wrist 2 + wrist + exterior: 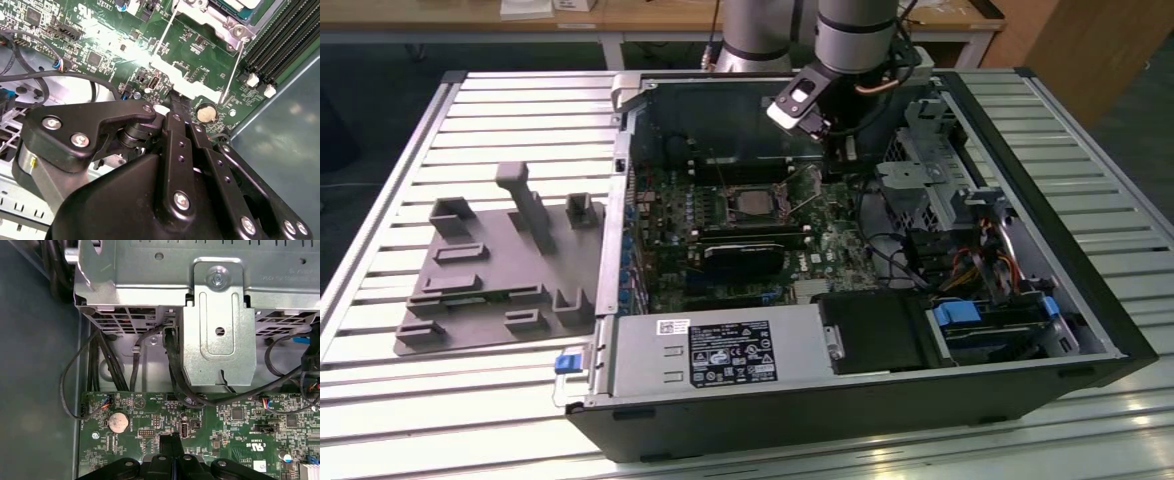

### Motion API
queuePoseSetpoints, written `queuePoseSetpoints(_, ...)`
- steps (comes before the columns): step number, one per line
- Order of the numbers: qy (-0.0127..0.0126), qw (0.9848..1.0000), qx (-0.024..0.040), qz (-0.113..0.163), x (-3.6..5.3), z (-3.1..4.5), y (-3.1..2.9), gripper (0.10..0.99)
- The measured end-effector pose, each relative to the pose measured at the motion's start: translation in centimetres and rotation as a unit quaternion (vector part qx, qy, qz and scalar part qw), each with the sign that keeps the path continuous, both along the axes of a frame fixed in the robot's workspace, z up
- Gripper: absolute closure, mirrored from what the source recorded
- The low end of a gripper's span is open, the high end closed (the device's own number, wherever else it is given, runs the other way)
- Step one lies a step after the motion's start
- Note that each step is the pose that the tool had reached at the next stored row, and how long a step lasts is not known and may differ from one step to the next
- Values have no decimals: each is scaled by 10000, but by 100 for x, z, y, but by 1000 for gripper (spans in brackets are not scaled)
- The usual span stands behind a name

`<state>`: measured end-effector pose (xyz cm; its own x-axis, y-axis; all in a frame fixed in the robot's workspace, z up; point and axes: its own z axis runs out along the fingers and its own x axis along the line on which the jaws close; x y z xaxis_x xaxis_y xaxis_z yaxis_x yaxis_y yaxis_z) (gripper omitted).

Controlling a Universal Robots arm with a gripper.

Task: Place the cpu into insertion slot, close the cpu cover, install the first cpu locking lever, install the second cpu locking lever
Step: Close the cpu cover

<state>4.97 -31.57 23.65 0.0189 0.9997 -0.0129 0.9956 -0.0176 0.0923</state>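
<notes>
Okay, the arm reaches down into the open computer case (1067, 330) on the slatted table (400, 400), and the gripper (178, 100) has its two black fingers pressed tight together, no gap between them in either wrist view. Its tips meet the free edge of the cpu cover (185, 80), which glares so white in the second wrist view that I can't say whether the fingers nip the metal or only press against it. The cover stands tilted up, off the socket; in the exterior view it reads as a few thin bright lines just beside the cpu. Two thin bars run back from that bright edge toward the insertion slot (222, 21), and I can't tell whether they are the frame's sides or the levers. The cpu (237, 3) sits in the slot, pale top up, though the picture's edge cuts most of it off. A coin battery (206, 114) lies on the green board just beside the fingertips, with the long black memory slots (280, 45) near the socket. The gripper's own black linkage hides the board beneath it. On the exterior view's left, a grey moulded fixture (494, 270) rests on the table, right beside the case.
</notes>
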Motion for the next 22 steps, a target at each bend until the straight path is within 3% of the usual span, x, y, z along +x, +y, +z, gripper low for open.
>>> queuePoseSetpoints(6, 1, 10000, -1, 0, 1, -1, 0, 980)
queuePoseSetpoints(8, 19, 10000, 0, 1, 2, -1, 0, 980)
queuePoseSetpoints(15, 264, 9997, -1, 0, 9, -3, 0, 980)
queuePoseSetpoints(17, 349, 9994, 0, 0, 12, -4, 0, 980)
queuePoseSetpoints(22, 595, 9982, -3, 0, 20, -6, 0, 980)
